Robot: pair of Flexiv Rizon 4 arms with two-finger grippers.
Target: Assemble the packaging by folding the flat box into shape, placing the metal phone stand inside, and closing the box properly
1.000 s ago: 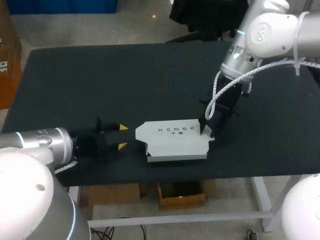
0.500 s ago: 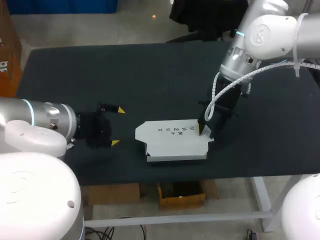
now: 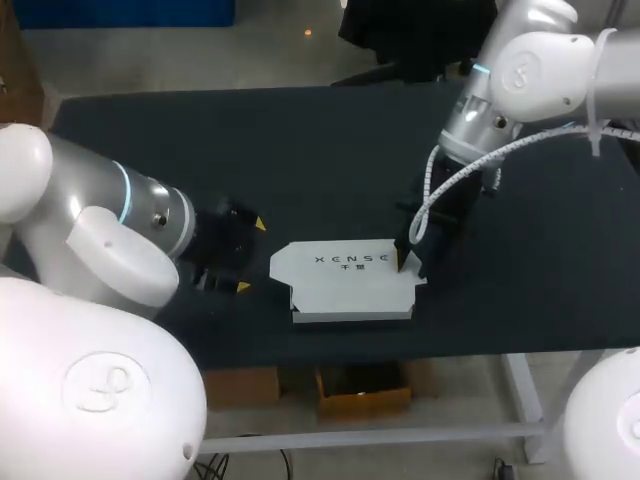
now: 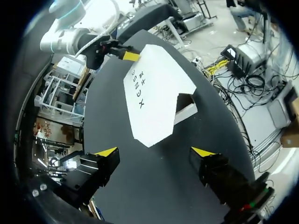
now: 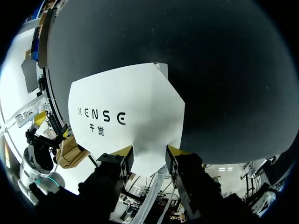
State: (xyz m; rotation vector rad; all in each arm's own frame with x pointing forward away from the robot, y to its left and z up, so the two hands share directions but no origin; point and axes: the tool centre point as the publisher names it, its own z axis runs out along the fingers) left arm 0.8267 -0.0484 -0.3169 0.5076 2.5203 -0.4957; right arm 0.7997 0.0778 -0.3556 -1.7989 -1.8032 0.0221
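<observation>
Head view: from high and behind, looking down on the whole surface [image 3: 300,130]. Left wrist view: low over the surface, facing the white box [image 4: 156,98] a short way ahead. Right wrist view: hard up against the same box [image 5: 126,116], looking across it. Shared by all three: the box

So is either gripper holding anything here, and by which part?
The right gripper holds the white box by the tapered flap at its end, pinched from both sides. The left gripper is open and empty, short of the box.
</observation>
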